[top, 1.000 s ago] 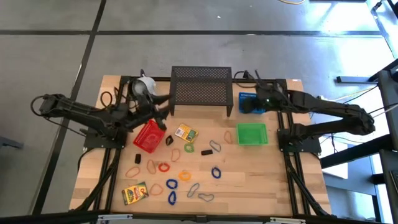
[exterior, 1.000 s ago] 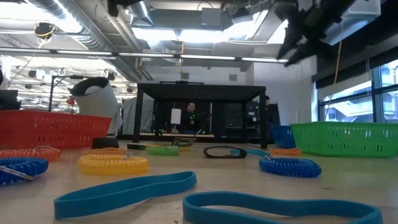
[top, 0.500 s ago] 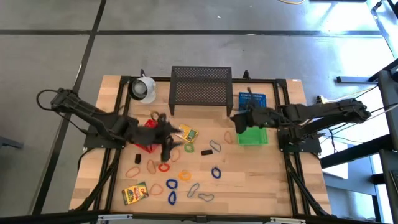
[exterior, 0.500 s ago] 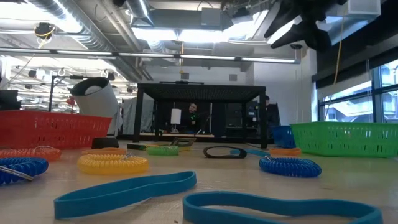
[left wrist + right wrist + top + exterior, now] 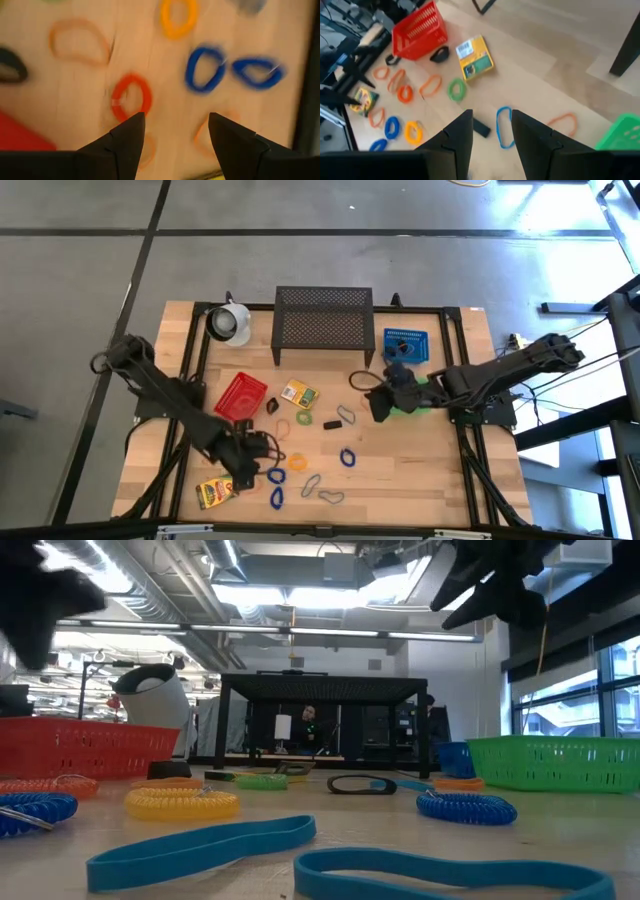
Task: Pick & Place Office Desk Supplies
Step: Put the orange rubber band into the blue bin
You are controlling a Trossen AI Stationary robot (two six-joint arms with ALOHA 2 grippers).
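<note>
Your wooden tabletop (image 5: 420, 470) holds the following

Left hand (image 5: 250, 463): low over the near-left part of the tabletop, fingers (image 5: 125, 142) spread apart and grasping nothing. In its wrist view you see a red coiled loop (image 5: 131, 97) just ahead of the fingers, a blue coiled loop (image 5: 204, 70) and a second blue loop (image 5: 257, 72) beside it, and a yellow-orange coiled loop (image 5: 177, 17) farther on.

Right hand (image 5: 378, 408): above the tabletop at the left edge of the green mesh basket (image 5: 418, 402), fingers (image 5: 457, 137) parted with nothing between them. Its wrist view shows you a thin blue band (image 5: 504, 127), a small black block (image 5: 481, 128), a green loop (image 5: 456, 90) and a yellow-green printed box (image 5: 475, 57).

Supplies: loose across the middle and near half of the tabletop. A second printed box (image 5: 215, 491) lies near the front left corner, just beside the left hand. Flat blue bands (image 5: 200, 845) lie nearest the low camera.

Containers: red mesh basket (image 5: 240, 395) left of centre; blue mesh basket (image 5: 405, 345) behind the green one; black mesh shelf (image 5: 322, 325) at the far middle; white mug (image 5: 230, 322) tipped on its side to the shelf's left
</note>
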